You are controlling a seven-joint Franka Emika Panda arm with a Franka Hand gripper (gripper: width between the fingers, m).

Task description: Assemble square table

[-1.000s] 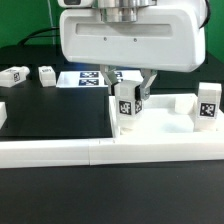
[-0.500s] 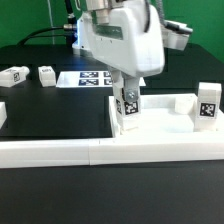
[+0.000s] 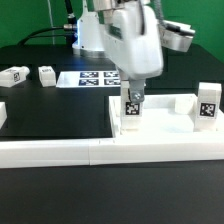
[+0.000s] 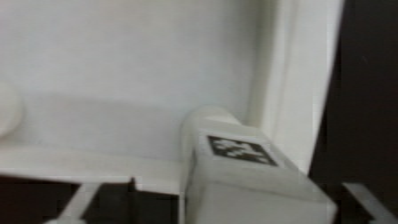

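The hand [image 3: 133, 97] is opening around one white leg [image 3: 132, 120], leaving it upright on the square slab [image 3: 165, 126]. A second leg [image 3: 207, 103] is standing at the exterior view's right.

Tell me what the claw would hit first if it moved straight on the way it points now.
The claw points straight down with the upright white leg between its fingers, so it would probably meet the leg first. Below that is the white tabletop the leg stands on. Depth is unclear, so the fingers might slide past the leg's sides.
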